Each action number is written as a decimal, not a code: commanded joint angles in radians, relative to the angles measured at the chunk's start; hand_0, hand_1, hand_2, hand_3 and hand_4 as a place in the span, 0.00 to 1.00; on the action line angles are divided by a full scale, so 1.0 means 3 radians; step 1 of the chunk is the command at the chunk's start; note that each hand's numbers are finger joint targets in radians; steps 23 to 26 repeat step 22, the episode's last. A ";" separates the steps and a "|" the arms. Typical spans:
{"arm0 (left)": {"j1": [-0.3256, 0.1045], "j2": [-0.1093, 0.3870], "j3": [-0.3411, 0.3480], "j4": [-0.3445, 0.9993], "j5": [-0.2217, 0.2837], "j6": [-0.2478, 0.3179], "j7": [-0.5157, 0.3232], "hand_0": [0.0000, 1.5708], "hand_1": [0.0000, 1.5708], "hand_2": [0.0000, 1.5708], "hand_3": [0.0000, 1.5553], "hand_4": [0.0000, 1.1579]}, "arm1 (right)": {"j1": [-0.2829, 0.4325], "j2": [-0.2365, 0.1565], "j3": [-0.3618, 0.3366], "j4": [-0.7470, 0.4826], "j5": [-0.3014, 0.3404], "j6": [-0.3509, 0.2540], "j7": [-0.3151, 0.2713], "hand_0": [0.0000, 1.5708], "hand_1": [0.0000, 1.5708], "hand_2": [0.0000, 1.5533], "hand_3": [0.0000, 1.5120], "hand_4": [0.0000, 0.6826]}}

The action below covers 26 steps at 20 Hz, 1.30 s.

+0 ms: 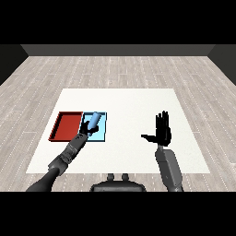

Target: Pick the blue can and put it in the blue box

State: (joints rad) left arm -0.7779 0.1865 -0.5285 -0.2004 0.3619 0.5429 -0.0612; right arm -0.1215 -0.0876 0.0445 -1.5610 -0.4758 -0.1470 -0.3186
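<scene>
The white counter (138,138) carried two shallow trays side by side near its left edge: a red tray (66,125) on the outside and a light blue tray (102,128) touching it on the inner side. Beyond the counter lay a pale wood-plank floor (115,69) and a dark back wall. Nothing else stood on the counter, and nothing lay between the trays and the right arm.

The left forearm (69,154) came in from the lower left corner and crossed the near rim of the trays about where the two meet. The left hand (86,131) was over the blue tray, its black fingers curled round the lower part of the can (94,120). The can was a light blue cylinder, close in colour to the tray beneath it, with a paler top end; it stood tilted, the top leaning up and to the right. It was within the blue tray's outline, over its left half. Whether its base touched the tray floor could not be told, as the hand hid it.

The right hand (162,131) was well apart from the trays, above the bare right part of the counter. Its fingers were straight and pointed away from the robot, the thumb stuck out to the left, and it held nothing. Its grey forearm (168,168) rose from the lower right.
</scene>
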 commanded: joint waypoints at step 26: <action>-0.0199 0.0218 0.0729 0.0052 0.0267 -0.0176 -0.0891 0.00 0.00 0.00 0.00 0.00 | -0.0059 -0.0036 0.0044 -0.0004 0.0196 0.0036 0.0080 0.00 0.00 0.00 0.00 0.00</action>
